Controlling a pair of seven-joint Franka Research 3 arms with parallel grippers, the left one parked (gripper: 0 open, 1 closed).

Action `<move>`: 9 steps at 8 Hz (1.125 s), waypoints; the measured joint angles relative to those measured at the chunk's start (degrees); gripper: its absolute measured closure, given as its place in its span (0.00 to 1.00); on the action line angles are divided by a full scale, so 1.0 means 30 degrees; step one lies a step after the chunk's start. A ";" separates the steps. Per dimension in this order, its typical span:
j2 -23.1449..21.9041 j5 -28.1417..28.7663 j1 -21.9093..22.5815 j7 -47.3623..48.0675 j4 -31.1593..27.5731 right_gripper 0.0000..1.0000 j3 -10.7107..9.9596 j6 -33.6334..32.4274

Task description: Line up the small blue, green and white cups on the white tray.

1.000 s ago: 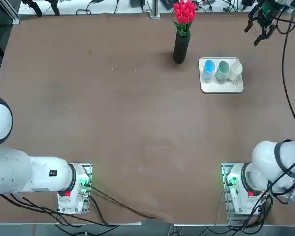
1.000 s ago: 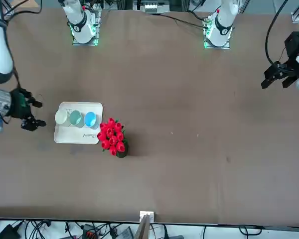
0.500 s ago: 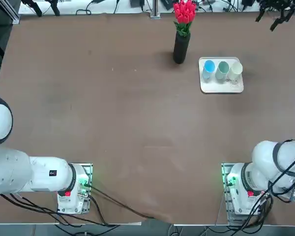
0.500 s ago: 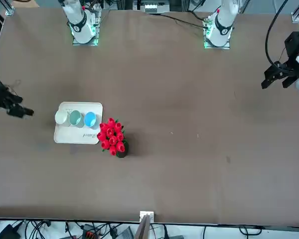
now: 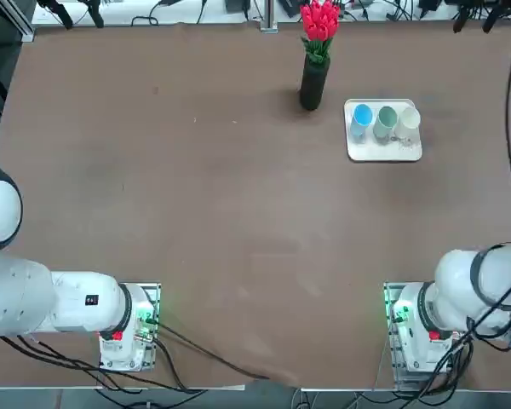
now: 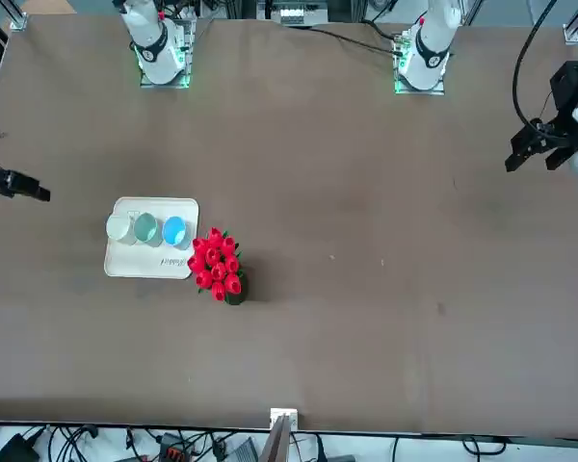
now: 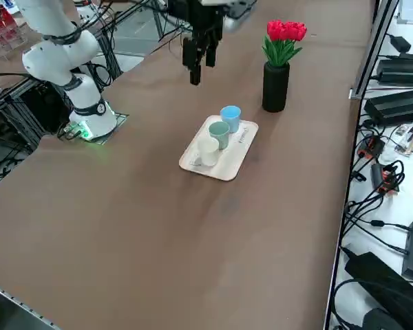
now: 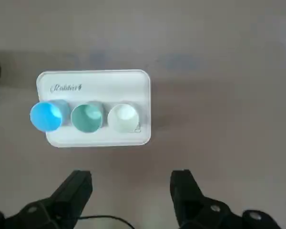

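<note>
The light blue plastic cup (image 8: 46, 116), pale grey-green cup (image 8: 87, 117) and white cup (image 8: 123, 117) stand side by side in one row on the flat white rimmed tray (image 8: 94, 84), so alignment appears complete; the right tool (image 8: 131, 186) hangs empty, fingers spread, well above the brown counter (image 7: 124, 220); clear of the tray.

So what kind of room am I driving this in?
Likely a robotics lab: a brown worktable, cable bundles and power units along its edge, and staged props, a vase of red flowers.

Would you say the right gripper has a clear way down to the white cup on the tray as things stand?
Probably yes. The right gripper is open and empty above the white tray, with nothing over the white cup; only the green cup stands close beside it.
</note>
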 joint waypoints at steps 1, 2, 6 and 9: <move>-0.0875 0.1482 0.2982 -0.0834 -0.0431 0.00 -0.3044 -0.0106; -0.1681 0.2452 0.5125 -0.2064 -0.1027 0.00 -0.5326 -0.0184; -0.4432 0.1817 0.6043 -0.3195 -0.4672 0.00 -0.5378 0.3358; -0.5759 0.1348 0.5822 -0.2622 -0.5285 0.00 -0.5167 0.2516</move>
